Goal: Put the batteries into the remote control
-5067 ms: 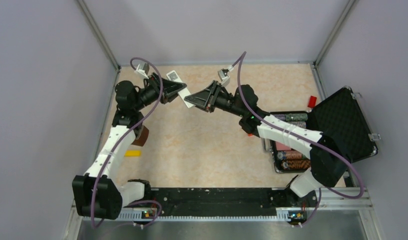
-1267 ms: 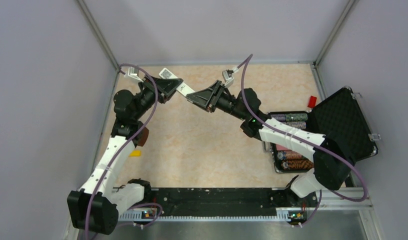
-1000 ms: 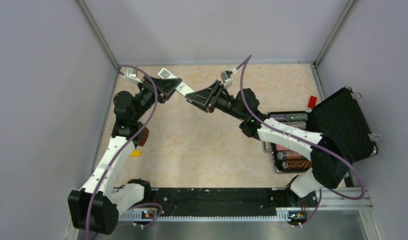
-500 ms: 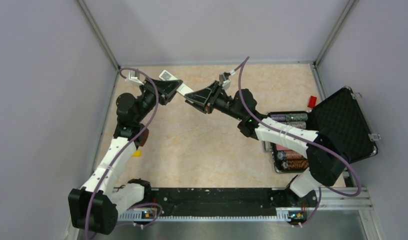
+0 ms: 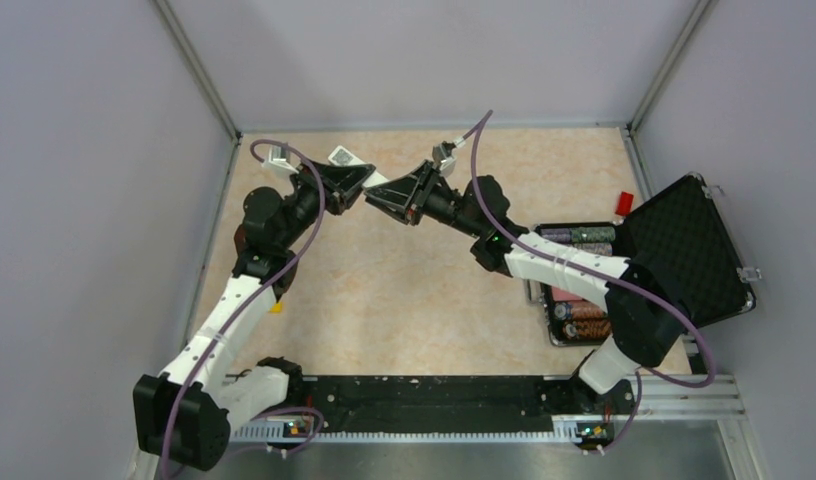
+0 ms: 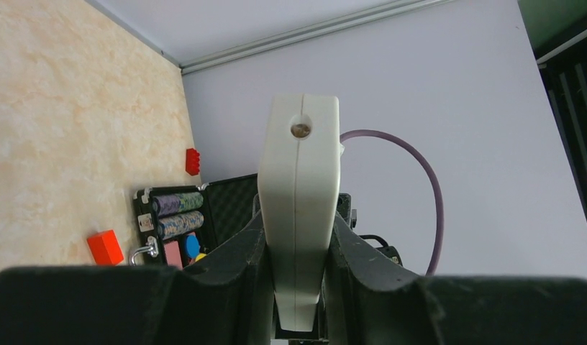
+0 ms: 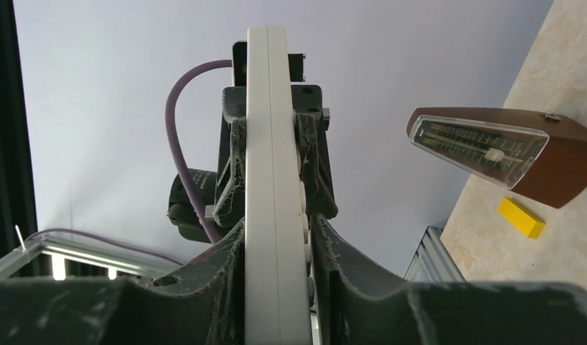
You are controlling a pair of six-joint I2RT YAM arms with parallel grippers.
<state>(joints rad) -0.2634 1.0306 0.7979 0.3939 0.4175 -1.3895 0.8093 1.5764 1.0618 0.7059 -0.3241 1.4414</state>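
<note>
above the pale marbled surface [image 5: 414, 300], well apart from the open black foam-lined case [image 5: 689, 250] at its right edge, my left tool [image 6: 298, 241] and right tool [image 7: 276, 241] meet nose to nose. the right has its fingers loosened around the slim white plastic remote control [image 6: 299, 187] at one end, and the left is clamped on the other, holding it in the air near the far wall. i judge the loading barely begun: neither tool carries a cell, i cannot pick out the batteries anywhere, and i cannot tell whether the back cover is off. fetching and seating both cells is left to do.
</note>
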